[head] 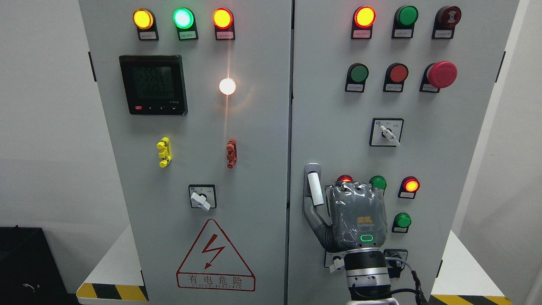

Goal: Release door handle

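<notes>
Nearest to us, the right hand [358, 216] rose from the bottom edge with its back toward us, thumb [315, 220] stretched up and left to touch the lower end of the door handle [312, 186]; the other fingers were hidden behind the palm, so we could not tell whether they gripped anything. Behind it stood the grey cabinet [262, 169] — two doors. The handle sat upright on the right door, just beside the centre seam. Left of the handle, on the other door, we saw the warning triangle [216, 256], above it a meter display [153, 84], and a white rotary switch [202, 197] — all well apart from the handle.
</notes>
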